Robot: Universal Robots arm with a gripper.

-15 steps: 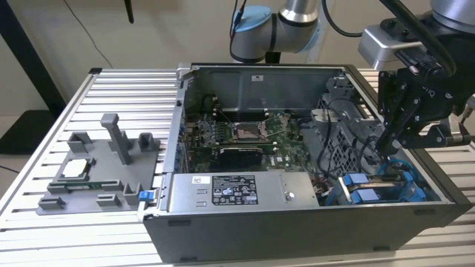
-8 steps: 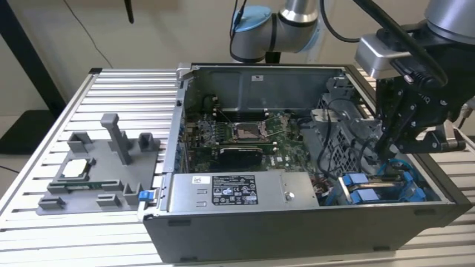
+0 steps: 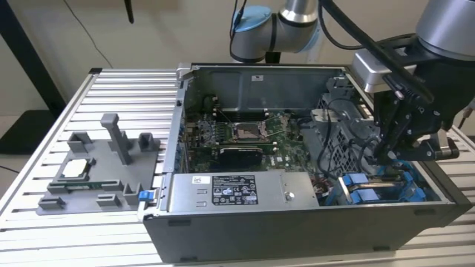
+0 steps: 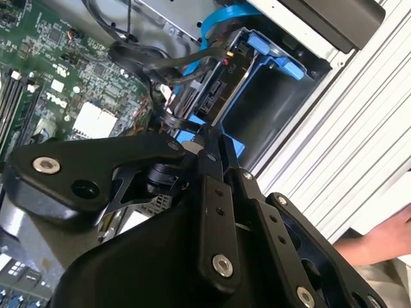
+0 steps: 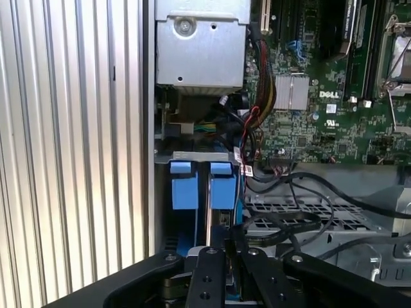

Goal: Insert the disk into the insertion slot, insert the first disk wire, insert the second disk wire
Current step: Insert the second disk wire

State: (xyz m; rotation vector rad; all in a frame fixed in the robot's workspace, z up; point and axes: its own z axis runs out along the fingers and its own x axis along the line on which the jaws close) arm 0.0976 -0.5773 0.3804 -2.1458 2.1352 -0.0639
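Judging from how things lie, we take the first step as done: the disk (image 4: 221, 90) sits inside the insertion slot (image 3: 386, 186), the blue-edged bay at the corner of the computer case (image 3: 297, 222) on the exterior view's right. In the second wrist view its blue carrier frame wraps the drive's end, and a dark connector face looks out toward the motherboard (image 4: 70, 96). A bundle of black cables (image 4: 154, 61) runs up to that end of the disk, but we cannot tell whether either wire is seated in its connector, so the two wire steps stand unconfirmed.

Our gripper (image 3: 404, 147) hangs low over the bay, right above the disk. In both wrist views the black jaws come together narrowly, close to shut, just beside the blue frame; something thin may lie between them, but we cannot tell what, or whether they have hold of anything at all.

In the first wrist view the disk's two blue tabs (image 5: 202, 186) stand side by side, upright within the grey metal bay, level with the case wall beside the ribbed tabletop (image 5: 70, 160).

A person's hand (image 4: 385, 240) rests at the edge of the second wrist view, outside the case.
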